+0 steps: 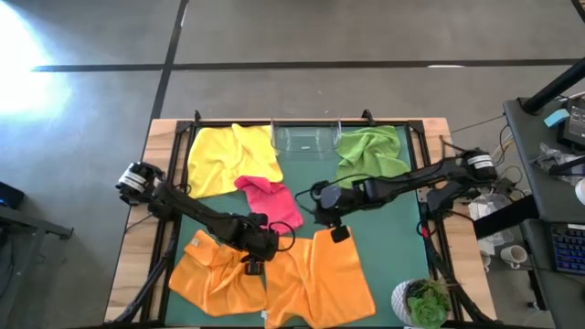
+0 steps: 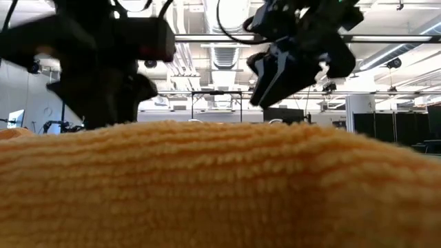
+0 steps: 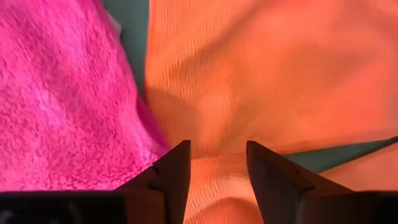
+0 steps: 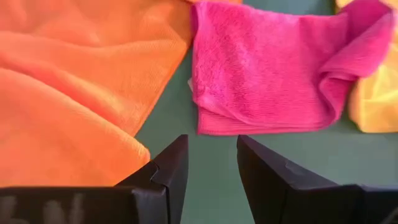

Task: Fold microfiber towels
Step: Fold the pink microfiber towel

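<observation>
Wooden table [image 1: 137,251] with green mat [image 1: 388,247] inside black frame. On mat: yellow towel [image 1: 228,157] at far left, rumpled; clear plastic tray [image 1: 304,139] at far edge, between yellow towel and green towel [image 1: 373,152]; pink towel [image 1: 271,198] near centre, touching yellow one; two orange towels at near edge, left orange towel [image 1: 208,272] and right orange towel [image 1: 320,279] overlapping. Potted plant [image 1: 422,304] at near right corner.

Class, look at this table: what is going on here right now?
A two-armed robot is working on bright towels spread over a green mat. The left tool is down over the two orange towels, its fingers open with nothing between them. The right tool hangs open beside the pink towel. The yellow towel and green towel lie rumpled at the far side.
</observation>
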Available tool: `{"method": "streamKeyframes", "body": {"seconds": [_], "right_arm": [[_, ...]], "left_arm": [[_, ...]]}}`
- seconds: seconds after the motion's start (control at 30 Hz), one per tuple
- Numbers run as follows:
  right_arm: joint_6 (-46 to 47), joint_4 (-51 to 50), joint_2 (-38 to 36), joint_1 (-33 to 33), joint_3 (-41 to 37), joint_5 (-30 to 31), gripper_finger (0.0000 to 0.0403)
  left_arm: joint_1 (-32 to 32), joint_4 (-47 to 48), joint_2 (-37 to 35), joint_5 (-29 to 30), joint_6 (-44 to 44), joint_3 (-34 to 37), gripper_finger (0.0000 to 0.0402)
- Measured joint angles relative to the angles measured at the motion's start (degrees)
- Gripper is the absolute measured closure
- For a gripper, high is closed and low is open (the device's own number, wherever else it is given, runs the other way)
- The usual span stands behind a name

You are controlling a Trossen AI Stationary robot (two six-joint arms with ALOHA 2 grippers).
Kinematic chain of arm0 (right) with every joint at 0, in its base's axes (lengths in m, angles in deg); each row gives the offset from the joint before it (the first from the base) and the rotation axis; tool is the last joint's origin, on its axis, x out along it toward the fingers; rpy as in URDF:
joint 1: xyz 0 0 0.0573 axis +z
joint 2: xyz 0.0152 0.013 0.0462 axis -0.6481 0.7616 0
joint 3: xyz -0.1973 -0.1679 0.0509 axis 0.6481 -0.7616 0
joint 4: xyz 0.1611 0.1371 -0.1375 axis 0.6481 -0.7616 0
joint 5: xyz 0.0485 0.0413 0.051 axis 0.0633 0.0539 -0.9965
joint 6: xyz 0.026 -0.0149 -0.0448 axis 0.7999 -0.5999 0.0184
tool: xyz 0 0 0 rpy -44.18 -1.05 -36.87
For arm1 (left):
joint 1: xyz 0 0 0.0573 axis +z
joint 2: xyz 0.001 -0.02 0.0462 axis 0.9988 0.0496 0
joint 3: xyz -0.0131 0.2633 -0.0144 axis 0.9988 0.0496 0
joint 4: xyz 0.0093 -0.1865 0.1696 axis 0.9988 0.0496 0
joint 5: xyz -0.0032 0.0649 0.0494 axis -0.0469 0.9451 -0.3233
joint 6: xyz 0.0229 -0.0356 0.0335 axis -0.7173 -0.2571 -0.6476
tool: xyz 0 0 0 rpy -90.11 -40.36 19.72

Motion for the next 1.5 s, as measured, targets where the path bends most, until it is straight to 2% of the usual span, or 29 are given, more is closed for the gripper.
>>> {"method": "streamKeyframes", "body": {"seconds": [0.27,0.5,0.77,0.93,1.37,1.5], "right_arm": [[-1.31,-0.15,6.51,0.00,5.84,-0.03,0.0287],[-2.26,-0.24,10.73,0.00,9.14,-1.12,0.0287],[-4.60,-0.04,13.66,-0.02,9.20,-1.66,0.0289],[-5.73,1.09,14.92,-0.15,9.20,-4.58,0.0288],[-8.33,5.15,18.86,-0.15,9.18,-1.50,0.0284],[-9.29,4.80,20.25,-0.15,9.15,-1.48,0.0284]], "left_arm": [[0.04,1.65,1.75,8.42,2.03,0.03,0.0261],[-0.09,2.23,0.66,8.69,2.97,0.01,0.0261],[0.13,2.94,1.73,9.41,2.56,0.46,0.0261],[0.26,2.94,3.53,11.40,2.60,0.46,0.0261],[0.39,2.55,4.44,12.89,3.37,0.44,0.0261],[0.57,2.52,4.44,12.89,6.97,0.07,0.0276]]}}
